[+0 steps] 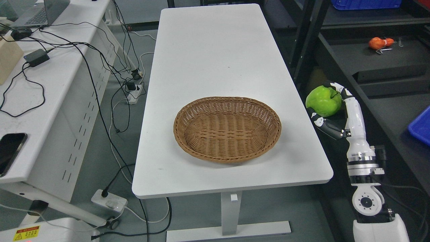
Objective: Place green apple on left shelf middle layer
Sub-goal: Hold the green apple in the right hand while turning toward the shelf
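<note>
A long white table (215,50) fills the middle of the scene, running from near to far. To its left a second white desk (60,90) is seen, strewn with black cables (84,57), a power adapter (36,57), a laptop (43,11) at the far end and a dark phone (10,148) at the near edge. To the right a dark shelf unit (376,57) is seen, with an orange object (379,43) lying on one layer. An oval wicker basket (227,128) stands on the near half of the table. The right hand (331,109) is raised beyond the table's right edge, in front of the shelf. The green apple (323,101) is held in it, with white fingers (339,89) curled closely around its far and near sides.
</note>
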Tool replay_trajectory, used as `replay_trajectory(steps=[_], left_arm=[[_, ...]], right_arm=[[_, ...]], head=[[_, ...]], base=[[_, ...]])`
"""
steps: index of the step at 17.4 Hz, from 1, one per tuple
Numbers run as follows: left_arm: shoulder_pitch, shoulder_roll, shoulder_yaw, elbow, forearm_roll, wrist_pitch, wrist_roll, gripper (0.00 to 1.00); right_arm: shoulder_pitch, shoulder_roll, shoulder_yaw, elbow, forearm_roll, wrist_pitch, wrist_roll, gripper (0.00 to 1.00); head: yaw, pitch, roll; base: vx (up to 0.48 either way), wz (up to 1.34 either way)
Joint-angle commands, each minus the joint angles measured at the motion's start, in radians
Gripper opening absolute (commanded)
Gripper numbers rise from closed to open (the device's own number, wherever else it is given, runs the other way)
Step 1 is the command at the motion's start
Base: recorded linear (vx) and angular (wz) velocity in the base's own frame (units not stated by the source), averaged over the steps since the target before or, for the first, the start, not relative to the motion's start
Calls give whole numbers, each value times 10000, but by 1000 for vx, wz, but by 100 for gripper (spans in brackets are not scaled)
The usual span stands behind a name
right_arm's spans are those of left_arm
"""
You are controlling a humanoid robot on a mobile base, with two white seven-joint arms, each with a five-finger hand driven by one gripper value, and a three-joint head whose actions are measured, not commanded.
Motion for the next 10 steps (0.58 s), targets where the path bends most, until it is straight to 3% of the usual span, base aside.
replay_trajectory(steps=[1, 10], left_arm=[[0, 175, 0, 12, 0, 33, 13, 100], [0, 175, 0, -3, 0, 33, -2, 100]], right_arm=[[165, 340, -268, -225, -10, -50, 11, 0], [304, 462, -161, -225, -10, -157, 26, 0]], head=[[0, 0, 0], [0, 0, 0]], base=[[-328, -42], [-376, 138]])
